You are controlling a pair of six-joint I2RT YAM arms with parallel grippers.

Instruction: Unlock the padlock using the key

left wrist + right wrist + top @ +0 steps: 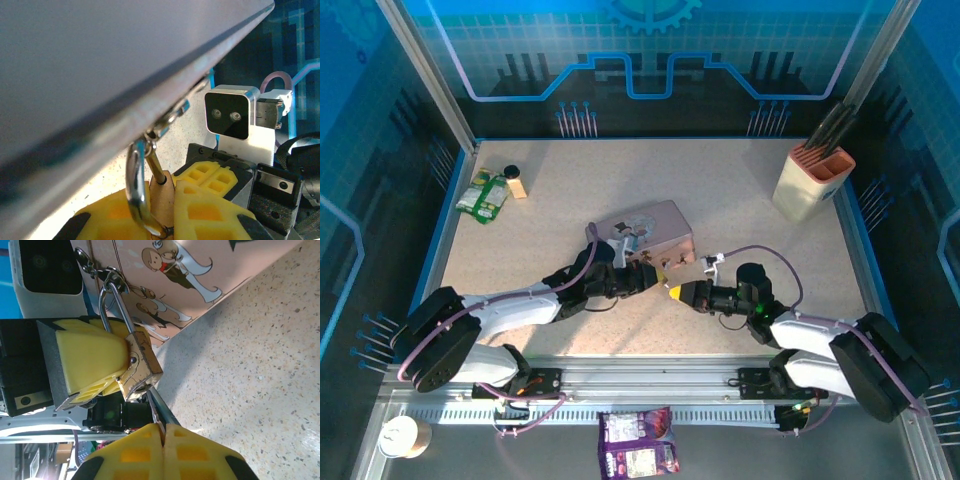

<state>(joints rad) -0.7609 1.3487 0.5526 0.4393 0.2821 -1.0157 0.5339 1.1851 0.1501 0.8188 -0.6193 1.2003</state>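
Right wrist view — the right gripper (163, 432) had its fingers pressed together on the key (155, 407). The thin blade stuck out and met the bottom end of the padlock (141, 365); how deep it sat could not be told. The left gripper (162, 212) pinched the brass body from both sides. Its shackle (106, 300) hung through the clasp ring (114, 276) of the pink box (655, 228) — on the box's near side, mid-table (740, 190).
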